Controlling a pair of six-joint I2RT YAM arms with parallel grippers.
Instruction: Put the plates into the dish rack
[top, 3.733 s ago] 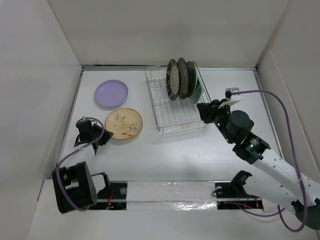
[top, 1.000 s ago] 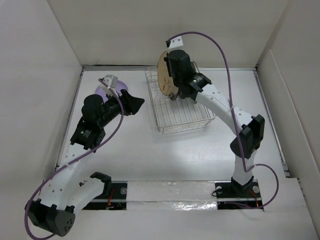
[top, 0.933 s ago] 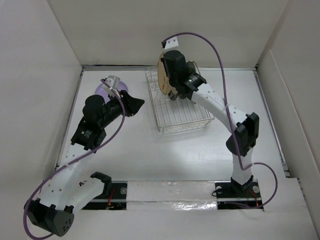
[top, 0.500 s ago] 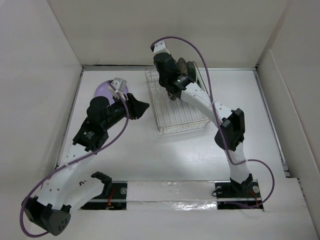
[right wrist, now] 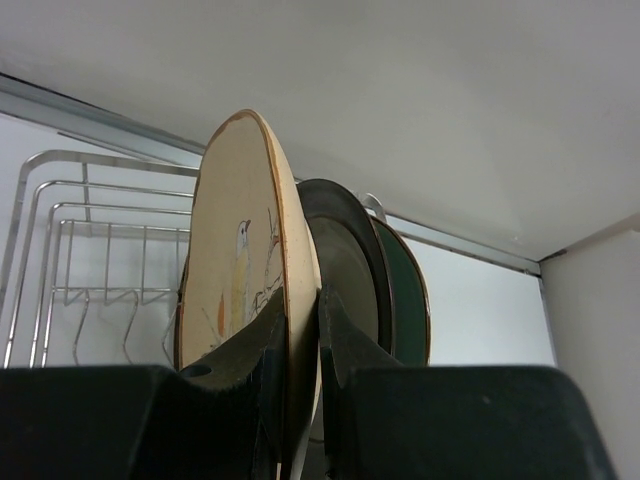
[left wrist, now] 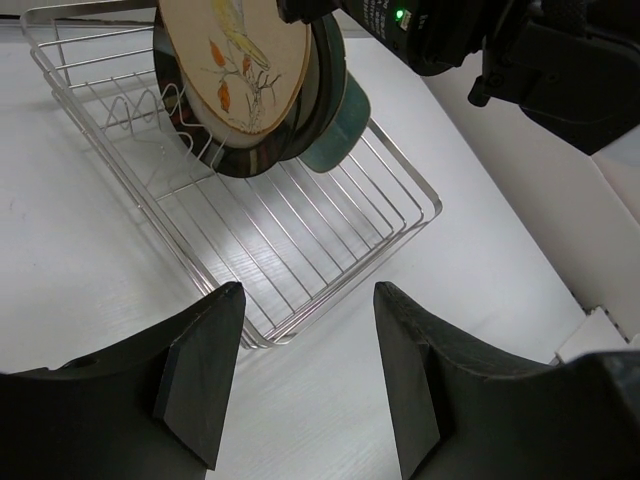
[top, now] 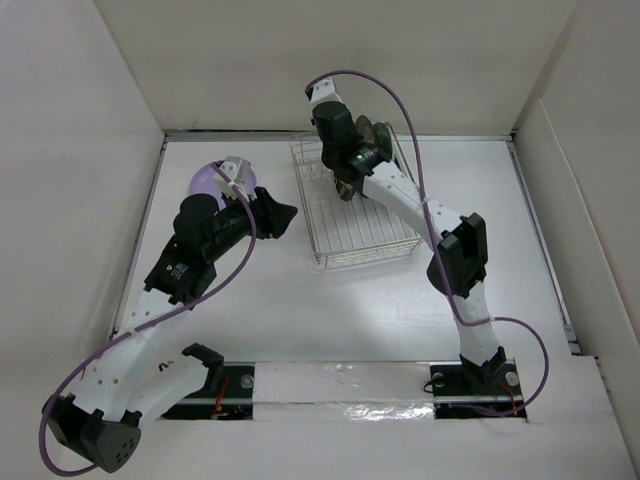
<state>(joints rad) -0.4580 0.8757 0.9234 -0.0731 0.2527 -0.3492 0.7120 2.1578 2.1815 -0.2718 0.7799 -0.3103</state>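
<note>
In right gripper [right wrist: 301,305], tan plate [right wrist: 235,270]

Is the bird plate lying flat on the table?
No, the bird plate stands upright at the dish rack, pinched by the right gripper.

No legible text, labels or numbers anywhere.
</note>
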